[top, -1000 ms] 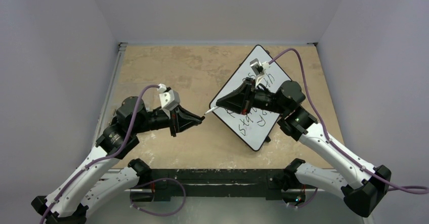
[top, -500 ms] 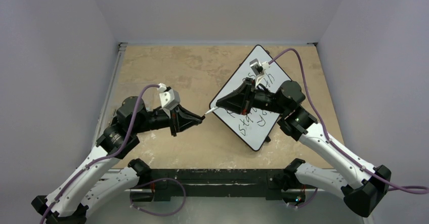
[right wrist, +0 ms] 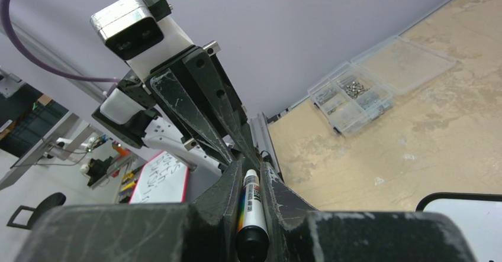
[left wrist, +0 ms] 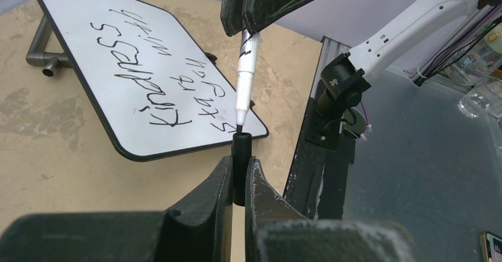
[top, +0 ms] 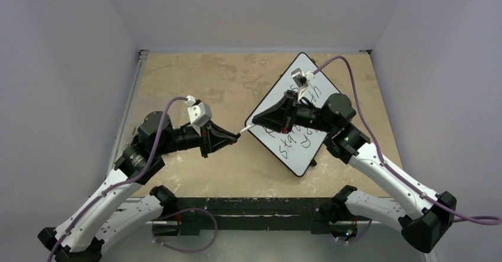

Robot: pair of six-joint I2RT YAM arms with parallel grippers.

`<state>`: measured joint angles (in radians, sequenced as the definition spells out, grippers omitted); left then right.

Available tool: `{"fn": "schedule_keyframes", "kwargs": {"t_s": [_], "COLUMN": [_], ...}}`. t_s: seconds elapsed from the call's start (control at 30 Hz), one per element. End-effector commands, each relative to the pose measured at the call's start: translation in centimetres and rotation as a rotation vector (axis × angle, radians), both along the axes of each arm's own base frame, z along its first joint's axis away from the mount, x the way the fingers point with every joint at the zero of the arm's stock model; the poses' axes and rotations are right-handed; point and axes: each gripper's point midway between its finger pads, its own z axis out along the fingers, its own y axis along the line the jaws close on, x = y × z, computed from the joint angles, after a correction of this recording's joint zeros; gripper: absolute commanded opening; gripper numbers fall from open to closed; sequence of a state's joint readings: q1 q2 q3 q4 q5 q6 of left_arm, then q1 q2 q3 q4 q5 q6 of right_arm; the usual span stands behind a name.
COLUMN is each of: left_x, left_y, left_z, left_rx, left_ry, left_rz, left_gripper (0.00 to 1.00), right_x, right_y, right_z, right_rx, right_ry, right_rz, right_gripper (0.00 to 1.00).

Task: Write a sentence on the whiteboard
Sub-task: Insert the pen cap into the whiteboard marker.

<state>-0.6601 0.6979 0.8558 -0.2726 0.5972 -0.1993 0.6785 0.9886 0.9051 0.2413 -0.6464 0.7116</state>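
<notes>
The whiteboard (top: 298, 158) lies tilted at the table's right, and the sentence (left wrist: 160, 78) on it reads "Kindness start with" in black. My right gripper (top: 252, 123) is shut on a white marker (left wrist: 245, 67), also seen in the right wrist view (right wrist: 250, 206), and holds it over the board's left corner, pointing left. My left gripper (left wrist: 240, 166) is shut on the marker's black cap (left wrist: 241, 155). The marker's tip sits right at the cap's mouth. Both grippers meet tip to tip over the table's middle, with the left gripper (top: 235, 139) just left of the marker (top: 244, 130).
The board's grey metal stand (left wrist: 44, 55) juts out at its far side. A clear plastic parts box (right wrist: 367, 90) lies on the table by the wall. The black base rail (top: 248, 206) runs along the near edge.
The left wrist has shifted very slightly. The marker, the cap and the right arm stay where they were.
</notes>
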Motion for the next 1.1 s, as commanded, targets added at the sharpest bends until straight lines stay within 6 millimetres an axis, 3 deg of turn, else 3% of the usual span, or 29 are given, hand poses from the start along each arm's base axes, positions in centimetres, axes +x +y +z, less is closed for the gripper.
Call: {"fn": "schedule_keyframes", "kwargs": {"t_s": [0.0,0.27,0.63,1.07], "left_x": [0.6,0.3,0.2,0.4], "left_y": [0.2,0.4,-0.6,-0.8], "left_z": [1.7,1.6,1.3,1.4], "left_rx": [-0.041,-0.047,-0.034,-0.037], "left_ry": [-0.050,-0.054,-0.018,-0.014], "left_rz": [0.025,0.024,-0.036,-0.041], "left_gripper": [0.00,0.00,0.00,0.00], "right_x": [-0.3,0.3,-0.2,-1.4], "right_y": [-0.1,-0.5,0.2,2.3], "right_z": [0.9,1.1,0.4,-1.6], "right_rx": [0.020,0.008,-0.018,-0.072], "right_ry": [-0.025,-0.028,-0.015,0.009], "right_rz": [0.005,-0.044,0.024,0.123], "right_gripper": [0.00,0.00,0.00,0.00]}}
